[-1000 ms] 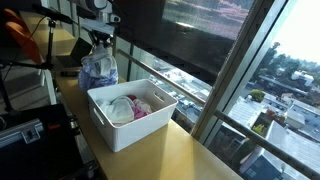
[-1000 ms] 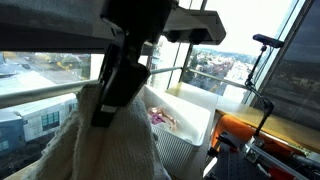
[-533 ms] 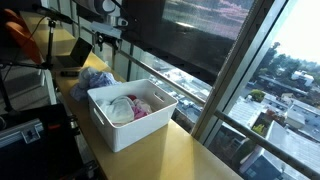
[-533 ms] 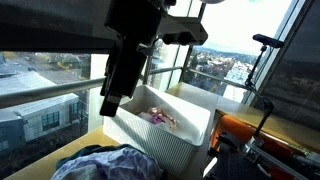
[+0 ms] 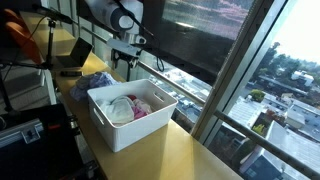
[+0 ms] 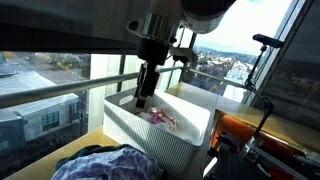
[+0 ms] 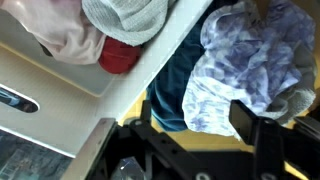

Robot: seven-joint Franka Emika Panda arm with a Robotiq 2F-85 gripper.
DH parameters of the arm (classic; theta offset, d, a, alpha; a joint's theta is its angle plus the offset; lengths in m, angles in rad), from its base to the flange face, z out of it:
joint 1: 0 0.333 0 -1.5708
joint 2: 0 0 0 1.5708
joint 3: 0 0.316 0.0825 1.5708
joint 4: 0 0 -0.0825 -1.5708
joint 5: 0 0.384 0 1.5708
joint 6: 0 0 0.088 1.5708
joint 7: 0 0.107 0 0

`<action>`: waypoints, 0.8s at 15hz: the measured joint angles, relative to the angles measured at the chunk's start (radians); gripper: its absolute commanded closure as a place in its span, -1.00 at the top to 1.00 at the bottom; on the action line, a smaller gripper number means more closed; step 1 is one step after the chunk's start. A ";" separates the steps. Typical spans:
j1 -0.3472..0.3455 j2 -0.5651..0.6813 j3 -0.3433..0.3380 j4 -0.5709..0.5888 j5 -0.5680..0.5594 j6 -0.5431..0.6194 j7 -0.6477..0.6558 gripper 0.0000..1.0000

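Note:
My gripper (image 5: 128,62) hangs open and empty over the far rim of a white basket (image 5: 150,128), also seen from the other side (image 6: 150,138). A bundle of blue-and-white patterned cloth (image 5: 95,82) lies on the wooden table just beside the basket and fills the near corner in an exterior view (image 6: 105,163). In the wrist view the gripper (image 7: 194,115) has nothing between its dark fingers (image 7: 243,118). Below it lie the patterned cloth (image 7: 240,55) and a teal piece (image 7: 172,95). The basket rim (image 7: 105,100) crosses diagonally. Inside are grey knit (image 7: 125,18), pink (image 7: 55,35) and red (image 7: 120,58) clothes.
Large windows with metal frames (image 5: 225,85) run along the table's far side. A dark flat object (image 5: 70,55) lies on the table behind the cloth. An orange item (image 5: 20,35) and stands sit at the back. A tripod (image 6: 262,60) and a black case (image 6: 250,135) stand beside the basket.
The gripper opened and let go of the cloth bundle, which dropped onto the table beside the basket. The arm then swung over toward the basket's far rim.

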State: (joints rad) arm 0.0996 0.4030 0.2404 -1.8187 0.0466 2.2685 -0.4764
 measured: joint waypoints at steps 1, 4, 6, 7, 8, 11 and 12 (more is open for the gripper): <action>-0.019 0.004 -0.003 -0.018 0.002 0.004 -0.006 -0.16; -0.030 0.014 0.000 -0.082 0.004 0.033 -0.008 -0.59; -0.016 0.024 0.009 -0.120 0.004 0.067 -0.003 -0.88; -0.009 0.025 0.011 -0.135 0.004 0.077 -0.002 -0.98; -0.001 0.027 0.017 -0.148 0.004 0.087 0.000 -1.00; 0.020 0.030 0.031 -0.181 0.004 0.091 0.007 -1.00; 0.026 0.029 0.034 -0.186 0.004 0.094 0.009 -1.00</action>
State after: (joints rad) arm 0.1254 0.4323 0.2741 -2.0046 0.0508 2.3621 -0.4674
